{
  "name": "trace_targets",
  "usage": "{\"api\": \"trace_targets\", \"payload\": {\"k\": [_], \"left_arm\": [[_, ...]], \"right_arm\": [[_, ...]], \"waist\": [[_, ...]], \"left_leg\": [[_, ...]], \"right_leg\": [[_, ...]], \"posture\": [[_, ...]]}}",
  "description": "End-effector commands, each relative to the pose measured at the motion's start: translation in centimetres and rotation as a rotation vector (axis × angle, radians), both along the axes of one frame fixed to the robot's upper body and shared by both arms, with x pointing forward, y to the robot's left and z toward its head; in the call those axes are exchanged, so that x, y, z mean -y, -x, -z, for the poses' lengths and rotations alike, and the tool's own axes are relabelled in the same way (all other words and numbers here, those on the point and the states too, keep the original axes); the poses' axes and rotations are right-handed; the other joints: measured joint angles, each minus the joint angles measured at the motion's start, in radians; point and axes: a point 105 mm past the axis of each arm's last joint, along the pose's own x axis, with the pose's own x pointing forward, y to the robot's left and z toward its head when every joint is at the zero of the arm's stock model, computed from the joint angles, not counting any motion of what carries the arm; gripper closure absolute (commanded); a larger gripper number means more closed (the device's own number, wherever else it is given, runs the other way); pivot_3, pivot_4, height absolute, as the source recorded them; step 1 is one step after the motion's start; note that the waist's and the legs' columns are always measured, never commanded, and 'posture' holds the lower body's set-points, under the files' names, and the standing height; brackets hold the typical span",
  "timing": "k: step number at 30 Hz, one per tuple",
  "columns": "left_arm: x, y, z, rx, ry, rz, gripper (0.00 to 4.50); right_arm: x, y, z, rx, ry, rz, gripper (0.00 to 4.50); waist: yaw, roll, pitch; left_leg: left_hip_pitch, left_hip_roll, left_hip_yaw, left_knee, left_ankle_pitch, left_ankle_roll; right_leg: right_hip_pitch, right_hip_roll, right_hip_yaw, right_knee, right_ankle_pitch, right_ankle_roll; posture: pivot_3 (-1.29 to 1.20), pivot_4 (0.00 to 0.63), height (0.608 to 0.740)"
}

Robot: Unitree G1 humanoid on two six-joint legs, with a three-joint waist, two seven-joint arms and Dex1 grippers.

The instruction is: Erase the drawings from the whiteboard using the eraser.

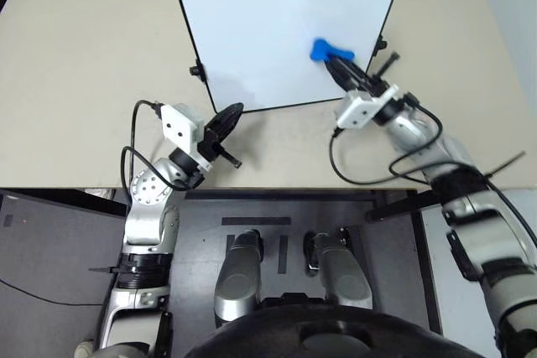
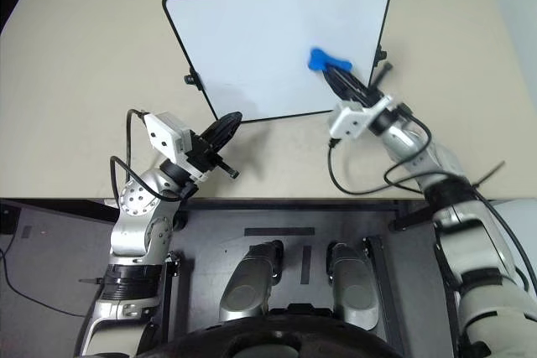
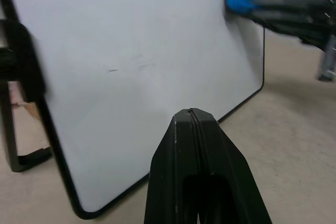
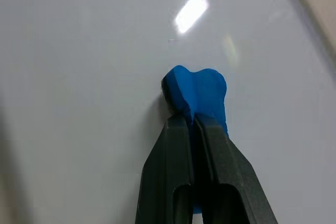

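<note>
Presently, the right gripper was clamped on the eraser, pressed against the whiteboard near its right edge. Left gripper, fingers pressed together, empty, sat near the board's lower-left corner.

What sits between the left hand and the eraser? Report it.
Only bare whiteboard. In the left eye view, the shut left hand sits at the board's lower edge; the eraser, held by the right hand, rests against the board's right side.
</note>
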Motion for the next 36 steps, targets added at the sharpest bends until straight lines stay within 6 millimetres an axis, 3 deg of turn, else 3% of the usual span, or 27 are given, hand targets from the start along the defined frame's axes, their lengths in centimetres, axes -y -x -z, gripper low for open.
{"api": "trace_targets", "payload": {"k": [1, 8, 13, 17, 21, 26, 30, 36], "left_arm": [[0.2, 0.5, -1.1, 0.046, -0.007, 0.019, 4.50], [0.7, 0.0, -0.9, 0.029, -0.014, 0.062, 4.50], [1.1, -0.5, -1.1, 0.034, -0.013, 0.084, 4.50], [1.1, -0.5, -1.1, 0.033, -0.015, 0.087, 4.50], [0.8, -0.7, -1.1, 0.031, -0.019, 0.085, 4.50], [0.8, -1.2, -1.4, 0.037, -0.025, 0.089, 4.50], [1.1, -1.7, -1.4, 0.041, -0.027, 0.088, 4.50], [1.5, -2.1, -1.9, 0.048, -0.036, 0.121, 4.50]], "right_arm": [[2.7, 2.0, -1.3, -0.167, -0.069, 0.025, 4.47], [7.0, 7.3, 2.3, -0.480, 0.017, 0.131, 4.47], [6.8, 8.4, 3.4, -0.558, 0.013, 0.149, 4.47], [6.8, 8.7, 3.3, -0.584, -0.002, 0.155, 3.36], [6.6, 8.7, 2.7, -0.582, -0.017, 0.150, 1.92], [6.2, 8.3, 0.5, -0.502, -0.062, 0.138, 0.19], [6.6, 8.2, -0.1, -0.486, -0.135, 0.164, 0.19], [5.4, 8.3, -0.4, -0.467, -0.189, 0.160, 0.19]], "waist": [[0.001, 0.000, 0.000], [-0.003, -0.002, 0.000], [-0.009, -0.002, 0.000], [-0.009, -0.002, 0.000], [-0.008, -0.002, 0.000], [-0.005, -0.002, 0.000], [-0.005, -0.002, 0.000], [-0.004, -0.002, 0.000]], "left_leg": [[-0.001, 0.000, 0.000, 0.001, 0.000, 0.003], [0.000, 0.000, 0.001, 0.002, -0.007, 0.005], [0.007, 0.000, 0.001, 0.003, -0.007, 0.006], [0.007, 0.000, 0.001, 0.006, -0.004, 0.009], [0.007, 0.000, 0.000, 0.010, -0.004, 0.010], [0.007, -0.001, -0.001, 0.012, -0.004, 0.010], [0.007, -0.001, -0.001, 0.013, -0.004, 0.010], [0.007, -0.001, -0.002, 0.014, -0.005, 0.011]], "right_leg": [[0.000, 0.000, 0.000, 0.000, -0.001, 0.001], [0.000, 0.001, 0.000, 0.002, -0.009, 0.008], [0.006, 0.001, 0.000, 0.003, -0.011, 0.005], [0.009, 0.002, 0.001, 0.003, -0.014, 0.009], [0.011, 0.002, 0.001, 0.003, -0.014, 0.013], [0.012, 0.002, 0.001, 0.004, -0.014, 0.012], [0.012, 0.002, 0.001, 0.005, -0.013, 0.011], [0.012, 0.002, 0.001, 0.004, -0.012, 0.009]], "posture": [[0.00, 0.150, 0.740], [0.00, 0.150, 0.740], [0.00, 0.150, 0.740], [0.00, 0.150, 0.740], [0.00, 0.150, 0.740], [0.00, 0.150, 0.740], [0.00, 0.150, 0.740], [0.00, 0.150, 0.740]]}}
